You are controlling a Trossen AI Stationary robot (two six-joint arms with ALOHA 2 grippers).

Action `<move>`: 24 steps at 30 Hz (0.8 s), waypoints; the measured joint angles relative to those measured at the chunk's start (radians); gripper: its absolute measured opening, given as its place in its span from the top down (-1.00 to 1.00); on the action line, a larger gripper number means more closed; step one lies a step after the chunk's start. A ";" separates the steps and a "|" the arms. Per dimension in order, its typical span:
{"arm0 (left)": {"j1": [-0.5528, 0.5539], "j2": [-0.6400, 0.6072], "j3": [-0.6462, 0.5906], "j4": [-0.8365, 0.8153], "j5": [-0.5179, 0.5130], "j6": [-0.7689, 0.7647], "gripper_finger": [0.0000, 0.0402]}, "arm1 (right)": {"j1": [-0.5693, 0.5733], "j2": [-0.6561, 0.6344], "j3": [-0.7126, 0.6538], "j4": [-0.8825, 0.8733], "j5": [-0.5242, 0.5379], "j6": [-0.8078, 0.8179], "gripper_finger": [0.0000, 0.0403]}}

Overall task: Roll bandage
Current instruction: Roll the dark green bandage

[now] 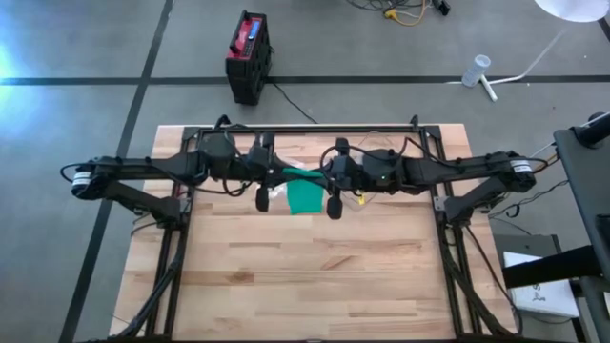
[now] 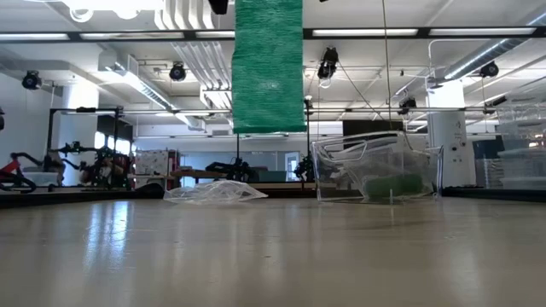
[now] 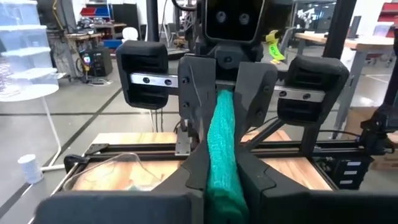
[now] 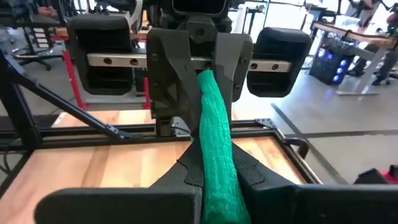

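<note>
A green bandage (image 1: pixel 305 197) is held high over the table between my two grippers, which face each other. It is bunched into a rope (image 3: pixel 222 134) between them, and a wide flat length (image 2: pixel 267 68) hangs down, its lower edge clear of the tabletop. My left gripper (image 3: pixel 221 180) is shut on the rope from the table's left. Opposite it, my right gripper (image 4: pixel 217 180) is shut on the same rope from the right. In the high view both sit near the table's far middle, the left gripper (image 1: pixel 284 174) and the right gripper (image 1: pixel 324 174). My left gripper pinches the bunched bandage (image 3: pixel 224 171) between its two fingers, which point level from the table's left and lie along the rope. The rope runs on to the other gripper, lifted clear of the table. My right gripper pinches the bunched bandage (image 4: pixel 219 168) between its two fingers. They point about level from the table's right, along the rope. The bandage runs across to the left gripper (image 4: pixel 200 68), well above the table.
A clear plastic box (image 2: pixel 375 166) with something green inside and a crumpled clear bag (image 2: pixel 213 192) lie on the table's far part under the arms. A black frame (image 1: pixel 305 129) rims the far edge and sides. The near half of the wooden table (image 1: pixel 305 286) is bare.
</note>
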 joint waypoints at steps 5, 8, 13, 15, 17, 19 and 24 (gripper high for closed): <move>-0.016 -0.039 -0.064 0.082 -0.001 0.040 0.80 | 0.015 -0.012 -0.001 -0.007 -0.006 0.024 0.91; -0.027 -0.078 -0.124 0.143 0.008 0.063 0.79 | 0.017 -0.011 -0.001 -0.010 -0.015 0.024 0.91; -0.028 -0.151 -0.261 0.289 -0.008 0.072 0.74 | 0.019 -0.013 -0.001 -0.020 -0.016 0.016 0.91; -0.028 -0.171 -0.322 0.375 -0.045 0.073 0.70 | 0.022 -0.017 -0.001 -0.021 -0.013 0.013 0.91; -0.027 -0.187 -0.378 0.456 -0.087 0.077 0.65 | 0.025 -0.018 -0.001 -0.019 -0.013 -0.001 0.91; -0.027 -0.205 -0.426 0.530 -0.105 0.100 0.60 | 0.028 -0.018 -0.001 -0.020 -0.013 -0.014 0.91; -0.028 -0.219 -0.500 0.619 -0.099 0.146 0.40 | 0.029 -0.017 -0.001 -0.015 -0.012 -0.026 0.91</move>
